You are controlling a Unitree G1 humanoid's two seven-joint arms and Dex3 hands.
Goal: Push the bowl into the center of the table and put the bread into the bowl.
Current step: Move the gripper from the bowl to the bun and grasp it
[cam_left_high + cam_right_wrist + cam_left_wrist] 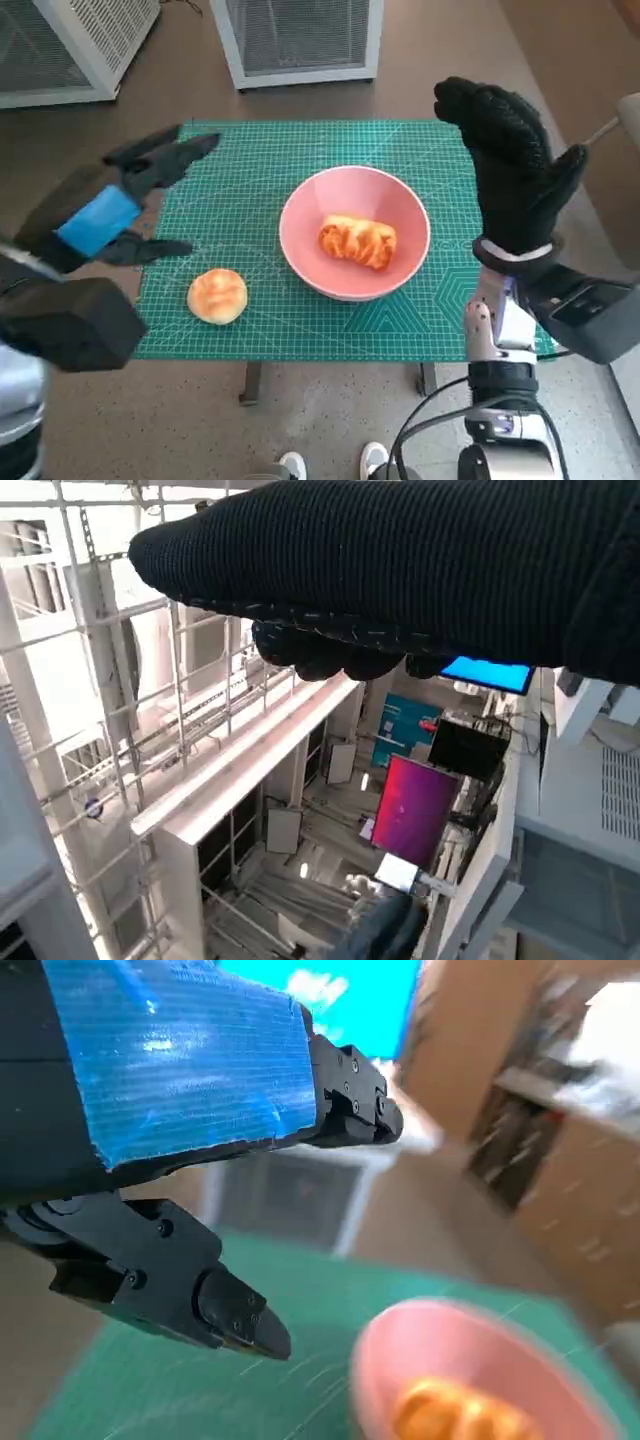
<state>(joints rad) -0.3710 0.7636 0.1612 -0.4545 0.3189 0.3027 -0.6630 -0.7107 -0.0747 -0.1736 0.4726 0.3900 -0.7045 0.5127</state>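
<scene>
A pink bowl (355, 200) stands near the middle of the green cutting mat (250, 160), with a twisted golden bread (357, 241) lying inside it. The left wrist view shows the same bowl (480, 1345) and bread (455, 1412). A round bun (217, 296) lies on the mat near its front left. My left hand (125, 205) hovers above the mat's left edge, fingers apart, holding nothing. My right hand (512, 165) is raised to the right of the bowl, fingers spread and empty; its glove (400, 570) spans the right wrist view.
Two white mesh-sided units (300, 38) stand on the floor beyond the table. A person's shoes (375, 460) show below the table's front edge. The right wrist view looks at shelving and screens across the room.
</scene>
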